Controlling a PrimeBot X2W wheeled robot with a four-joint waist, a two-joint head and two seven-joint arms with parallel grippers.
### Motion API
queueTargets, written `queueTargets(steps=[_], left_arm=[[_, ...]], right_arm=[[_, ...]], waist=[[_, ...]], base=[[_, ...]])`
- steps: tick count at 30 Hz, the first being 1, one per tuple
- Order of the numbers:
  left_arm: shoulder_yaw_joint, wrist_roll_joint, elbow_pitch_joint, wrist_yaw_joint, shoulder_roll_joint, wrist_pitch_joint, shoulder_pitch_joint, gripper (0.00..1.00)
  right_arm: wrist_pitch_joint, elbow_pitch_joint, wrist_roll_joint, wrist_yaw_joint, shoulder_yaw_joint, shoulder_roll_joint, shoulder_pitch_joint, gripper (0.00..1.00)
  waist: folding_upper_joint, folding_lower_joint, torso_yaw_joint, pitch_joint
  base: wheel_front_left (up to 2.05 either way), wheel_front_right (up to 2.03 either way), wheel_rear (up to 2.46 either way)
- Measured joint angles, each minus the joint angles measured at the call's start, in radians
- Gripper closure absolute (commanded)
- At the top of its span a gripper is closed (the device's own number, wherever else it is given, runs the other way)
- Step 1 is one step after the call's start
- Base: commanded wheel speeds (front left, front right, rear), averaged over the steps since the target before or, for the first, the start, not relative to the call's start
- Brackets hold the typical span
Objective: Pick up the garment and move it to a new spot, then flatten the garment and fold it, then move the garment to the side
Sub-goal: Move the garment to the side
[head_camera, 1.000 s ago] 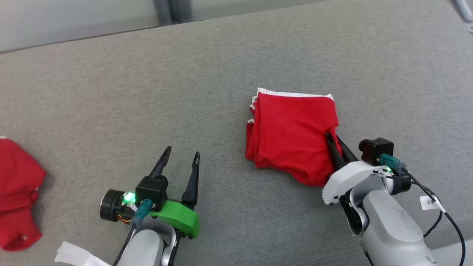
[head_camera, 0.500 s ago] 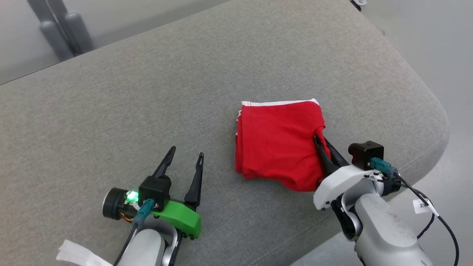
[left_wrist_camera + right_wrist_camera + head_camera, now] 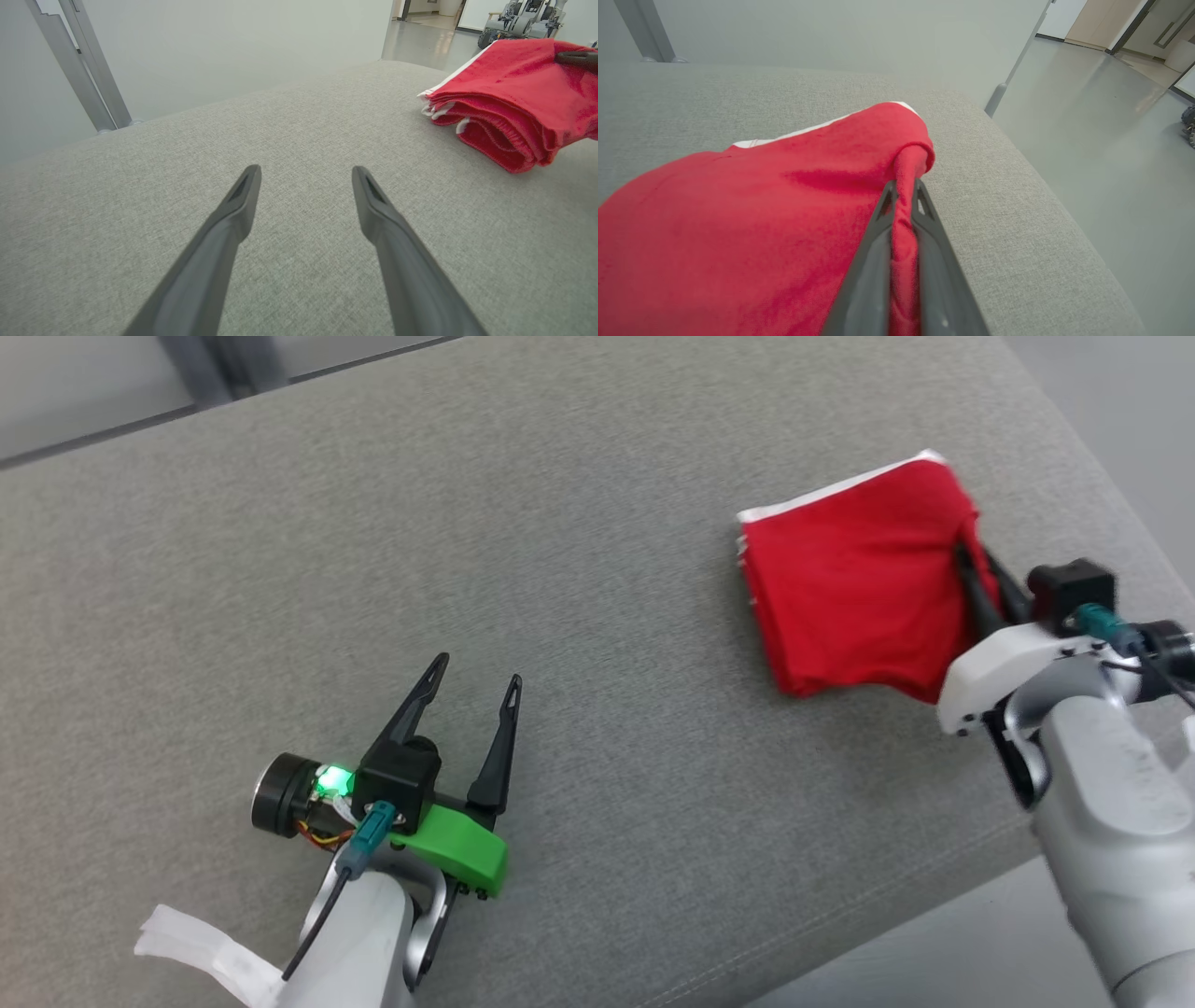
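Garment (image 3: 850, 588), red with white trim, folded, on the grey fabric-covered counter (image 3: 560, 523) near its far right corner. Right end effector (image 3: 969, 560) is clenched on a ridge of cloth at the garment's right side. The head view is blurred there; the right wrist view shows that ridge pinched between both fingers (image 3: 878, 242). The left wrist view gives the stacked layers edge-on. Left end effector (image 3: 476, 670) is released, fingers spread over bare counter, well apart from the garment.
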Motion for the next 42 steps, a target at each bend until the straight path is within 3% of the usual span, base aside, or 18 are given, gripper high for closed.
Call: queueTargets(steps=[5, 11, 15, 16, 17, 18, 22, 25, 32, 38, 42], left_arm=[[0.002, 0.007, -0.019, -0.001, 0.001, 0.0, -0.01, 0.0], [0.005, 0.007, -0.041, 0.002, 0.001, 0.0, -0.016, 0.0], [0.009, 0.005, -0.049, 0.004, 0.001, 0.0, -0.016, 0.0], [0.01, 0.005, -0.049, 0.005, 0.001, 0.0, -0.016, 0.0], [0.011, 0.005, -0.049, 0.006, 0.001, 0.0, -0.016, 0.0], [0.011, 0.003, -0.049, 0.006, 0.001, 0.0, -0.016, 0.0], [0.013, -0.006, -0.049, 0.01, 0.001, 0.0, -0.016, 0.0], [0.015, -0.013, -0.05, 0.018, 0.001, 0.0, -0.014, 0.0], [0.018, -0.025, -0.052, 0.047, 0.0, 0.0, -0.008, 0.0], [0.047, -0.046, -0.051, 0.073, 0.0, 0.0, 0.012, 0.0], [0.069, -0.054, -0.04, 0.081, 0.0, 0.0, 0.031, 0.0]], right_arm=[[0.0, 0.108, -0.09, 0.0, -0.091, -0.114, -0.08, 1.0], [0.0, 0.215, -0.215, 0.0, -0.279, -0.228, -0.126, 1.0], [0.0, 0.233, -0.283, 0.0, -0.412, -0.263, -0.14, 1.0], [0.0, 0.231, -0.3, 0.0, -0.454, -0.265, -0.142, 0.87], [0.0, 0.225, -0.319, 0.0, -0.491, -0.266, -0.142, 0.6], [0.0, 0.218, -0.336, 0.0, -0.526, -0.266, -0.142, 0.0], [0.0, 0.148, -0.409, 0.0, -0.668, -0.242, -0.142, 0.0], [0.0, 0.087, -0.419, 0.0, -0.694, -0.195, -0.146, 0.0], [0.0, -0.104, -0.291, 0.0, -0.544, -0.082, -0.135, 0.0], [0.0, -0.279, -0.179, 0.0, -0.413, 0.01, -0.016, 0.0], [0.0, -0.324, -0.131, 0.0, -0.353, 0.038, 0.067, 0.0]], waist=[[0.0, 0.0, 0.089, 0.035], [0.0, 0.0, 0.195, 0.072], [0.0, 0.0, 0.249, 0.092], [0.0, 0.0, 0.262, 0.097], [0.0, 0.0, 0.273, 0.101], [0.0, 0.0, 0.282, 0.105], [0.0, 0.0, 0.313, 0.115], [0.0, 0.0, 0.319, 0.109], [0.0, 0.0, 0.323, 0.072], [0.0, 0.0, 0.343, 0.032], [0.0, 0.0, 0.365, 0.004]], base=[[0.0, 0.0, 0.0], [0.0, 0.0, 0.0], [0.0, 0.0, 0.0], [0.0, 0.0, 0.0], [0.0, 0.0, 0.0], [0.0, 0.0, 0.0], [0.0, 0.0, 0.0], [0.0, 0.0, 0.0], [0.0, 0.0, 0.0], [0.0, 0.0, 0.0], [0.0, 0.0, 0.0]])
